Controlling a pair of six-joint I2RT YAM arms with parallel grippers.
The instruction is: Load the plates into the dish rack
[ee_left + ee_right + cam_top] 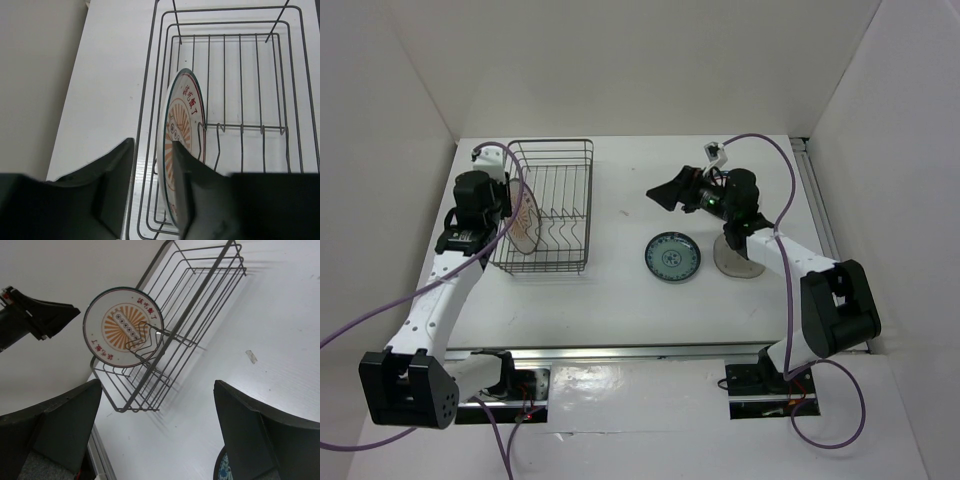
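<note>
The white plate with the orange centre [524, 222] stands on edge between the prongs at the left end of the dish rack [591, 200]. It also shows in the left wrist view [186, 107] and the right wrist view [122, 327]. My left gripper [508, 192] is open over the plate's top rim. In the left wrist view [152, 145] one finger lies against the plate's face and the other stands apart from its back. The blue-green plate [672, 257] lies flat on the table. The grey-beige plate [740, 262] lies right of it, partly under my right arm. My right gripper [667, 190] is open and empty, raised above the table.
The rack's wire floor and prongs [240, 127] to the right of the standing plate hold nothing. White walls enclose the table on three sides. A small bit of tape [251, 356] lies on the table. A sliver of the blue-green plate [218, 470] shows by my right finger.
</note>
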